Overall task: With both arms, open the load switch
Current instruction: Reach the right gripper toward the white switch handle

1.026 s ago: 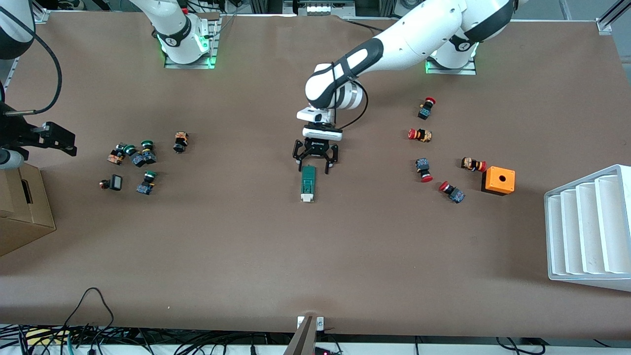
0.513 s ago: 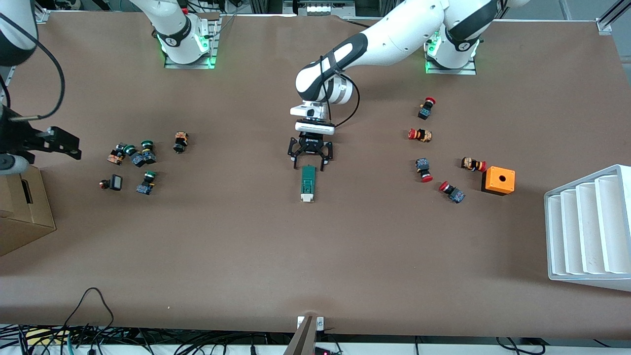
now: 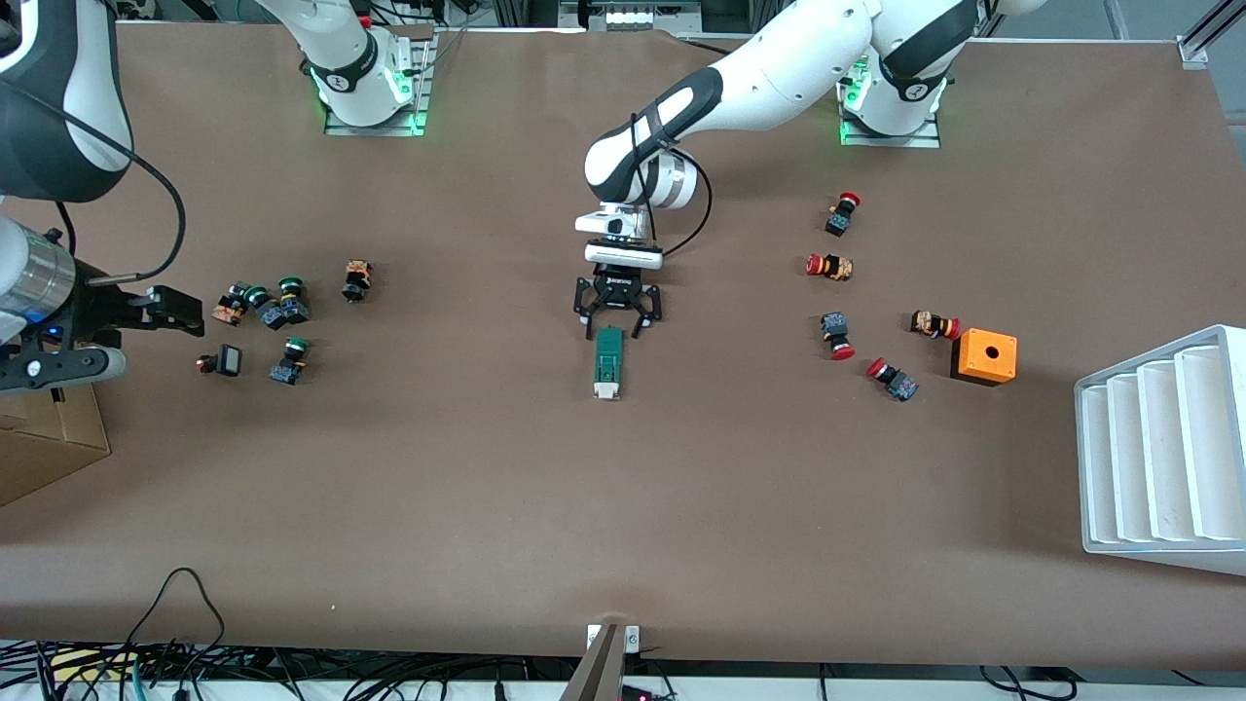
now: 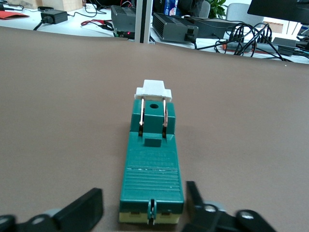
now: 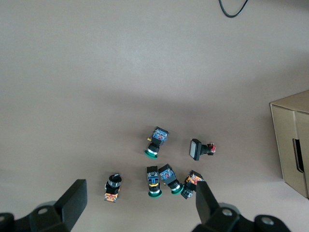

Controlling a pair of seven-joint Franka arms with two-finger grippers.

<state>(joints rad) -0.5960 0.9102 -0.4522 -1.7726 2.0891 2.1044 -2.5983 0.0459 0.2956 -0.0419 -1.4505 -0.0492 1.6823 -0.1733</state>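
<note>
Closing on the load switch is the step in hand, so mind how you seat the grip. The switch lies flat near the middle of the table, its white sliding piece pointing toward the edge by the front camera and its plain green end toward the robots' bases. Your left gripper sits low at that plain end, fingers spread on either side of the body with a visible gap on each flank; nothing is pinched yet.

Centre before you squeeze: in the left wrist view the switch sits between the two fingers, so bring both pads in evenly or the block will likely skid or twist on the smooth surface. Grip only the ribbed base and stay off the copper blades and the white slider, which must be free to travel.

Your right gripper hangs toward the right arm's end of the table, over the cluster of green-capped push-buttons, with fingers spread wide and holding nothing. Bring it to the white slider only once the left grip looks firm, and approach along the switch's long axis so the pull does not lever the body out of the left fingers.
</note>
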